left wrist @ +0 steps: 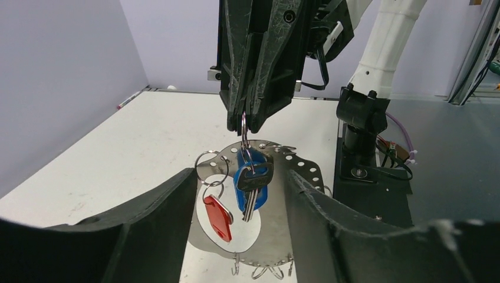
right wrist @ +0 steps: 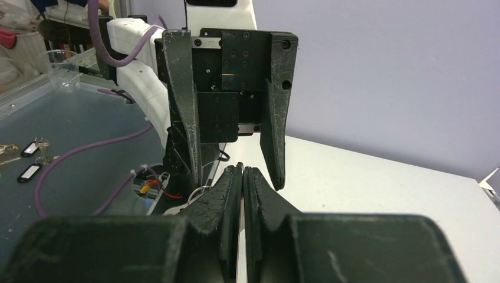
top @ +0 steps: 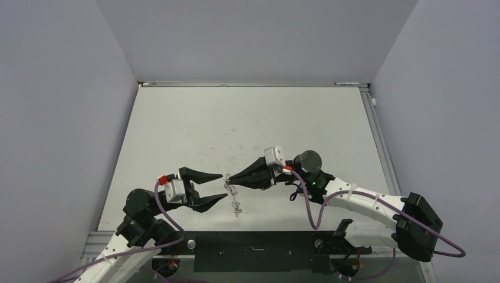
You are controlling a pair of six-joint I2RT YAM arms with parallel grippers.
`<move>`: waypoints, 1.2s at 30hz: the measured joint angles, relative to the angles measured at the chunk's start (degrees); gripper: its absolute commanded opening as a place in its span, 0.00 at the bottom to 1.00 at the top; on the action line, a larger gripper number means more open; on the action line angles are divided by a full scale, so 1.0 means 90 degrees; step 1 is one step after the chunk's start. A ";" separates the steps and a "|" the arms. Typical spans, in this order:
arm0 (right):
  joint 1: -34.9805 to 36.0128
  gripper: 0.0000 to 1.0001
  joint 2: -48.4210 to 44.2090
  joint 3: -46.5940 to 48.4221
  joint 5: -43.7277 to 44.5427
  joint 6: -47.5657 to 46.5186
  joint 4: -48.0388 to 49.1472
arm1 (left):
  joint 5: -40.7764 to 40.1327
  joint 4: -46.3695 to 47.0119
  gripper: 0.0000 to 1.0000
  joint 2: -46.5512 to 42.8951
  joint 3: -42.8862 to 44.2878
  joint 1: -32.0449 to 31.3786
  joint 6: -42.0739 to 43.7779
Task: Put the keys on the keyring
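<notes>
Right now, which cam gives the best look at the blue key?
Left wrist. The blue key hangs there large and partly behind a dark-headed key, by its ring from the shut right gripper, beside the red key. Top external shows only tiny metal glints, no colour. Right wrist: that gripper's own fingers hide it.

My right claw (left wrist: 244, 125) pinches a small ring (left wrist: 244, 134) above the surface (left wrist: 135, 153). The keys (left wrist: 250, 188) hang below it, side by side, just beyond the tips of my open left claw (left wrist: 240, 177), with the keyring (left wrist: 306, 171) just behind them.
</notes>
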 measured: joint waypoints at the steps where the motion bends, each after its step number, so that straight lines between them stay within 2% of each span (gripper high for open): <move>1: 0.0005 0.05 0.0053 -0.0002 -0.0032 0.0068 0.0146 | 0.0000 0.0019 0.47 -0.0019 0.0000 0.0017 -0.0007; 10: 0.0165 0.05 0.0563 0.0000 -0.0073 0.0340 0.0614 | 0.0005 0.0070 0.26 -0.0228 -0.0010 0.0097 -0.0061; 20: 0.0265 0.05 0.0629 0.0044 -0.0090 0.0425 0.0901 | 0.0002 0.0063 0.25 -0.0243 -0.0012 0.0097 -0.0053; 28: 0.0304 0.05 0.0678 0.0056 -0.0039 0.0464 0.0959 | 0.0012 0.0061 0.11 -0.0243 -0.0012 0.0095 -0.0058; 32: 0.0304 0.05 0.0682 0.0061 -0.0007 0.0457 0.0969 | 0.0032 0.0063 0.00 -0.0243 -0.0012 0.0095 -0.0068; 36: 0.0304 0.05 0.0682 0.0068 0.0007 0.0457 0.0969 | 0.0041 0.0066 0.00 -0.0243 -0.0012 0.0095 -0.0070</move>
